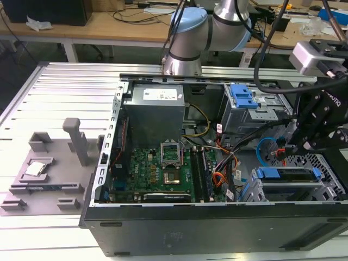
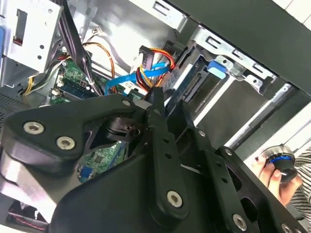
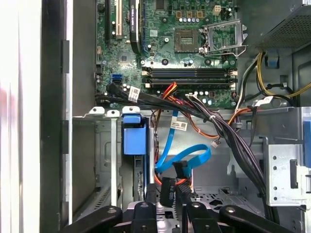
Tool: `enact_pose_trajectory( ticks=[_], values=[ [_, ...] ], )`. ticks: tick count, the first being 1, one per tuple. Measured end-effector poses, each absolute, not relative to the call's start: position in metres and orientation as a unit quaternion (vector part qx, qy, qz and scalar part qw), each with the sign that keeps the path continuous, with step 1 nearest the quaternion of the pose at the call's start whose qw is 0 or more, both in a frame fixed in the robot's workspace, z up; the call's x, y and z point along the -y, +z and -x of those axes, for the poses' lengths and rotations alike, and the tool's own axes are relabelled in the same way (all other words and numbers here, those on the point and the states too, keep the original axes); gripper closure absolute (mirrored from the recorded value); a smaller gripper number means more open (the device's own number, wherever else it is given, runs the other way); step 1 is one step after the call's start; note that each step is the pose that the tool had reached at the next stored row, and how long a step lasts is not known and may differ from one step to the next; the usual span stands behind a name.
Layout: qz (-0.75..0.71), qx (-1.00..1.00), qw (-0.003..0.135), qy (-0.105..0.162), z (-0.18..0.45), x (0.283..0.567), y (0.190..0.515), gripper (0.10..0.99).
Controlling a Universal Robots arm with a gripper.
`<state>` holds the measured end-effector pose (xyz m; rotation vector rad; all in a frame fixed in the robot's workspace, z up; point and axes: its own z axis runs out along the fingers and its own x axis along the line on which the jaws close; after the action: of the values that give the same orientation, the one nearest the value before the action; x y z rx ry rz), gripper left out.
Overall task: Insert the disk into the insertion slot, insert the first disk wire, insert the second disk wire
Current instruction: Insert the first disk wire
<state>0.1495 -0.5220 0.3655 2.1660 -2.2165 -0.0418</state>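
Open computer case (image 1: 163, 225) — fingers (image 2: 159, 122) part open near the second disk wire (image 3: 206, 154).

Your disk (image 1: 288, 174) is framed in blue plastic; around it the insertion slot (image 1: 325, 167) is perforated sheet metal, the second disk wire (image 3: 167, 145) smooth-jacketed.

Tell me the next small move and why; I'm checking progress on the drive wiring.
Probably a slight advance of the end effector toward the first disk wire, whose plug lies just ahead of it beside the looping second disk wire. The disk already sits in the insertion slot, so cabling seems the open step.
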Motion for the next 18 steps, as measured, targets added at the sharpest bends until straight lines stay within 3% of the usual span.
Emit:
enact_pose_trajectory(
  ticks=[9,12,18],
  values=[
    [-0.698,0.715,0.026,-0.008,-0.1496,0.5204,0.3572,0.784],
    [-0.698,0.715,0.027,-0.007,-0.1496,0.5204,0.3572,0.906],
    [-0.698,0.715,0.030,-0.004,-0.1496,0.5204,0.3572,0.906]
  ],
)
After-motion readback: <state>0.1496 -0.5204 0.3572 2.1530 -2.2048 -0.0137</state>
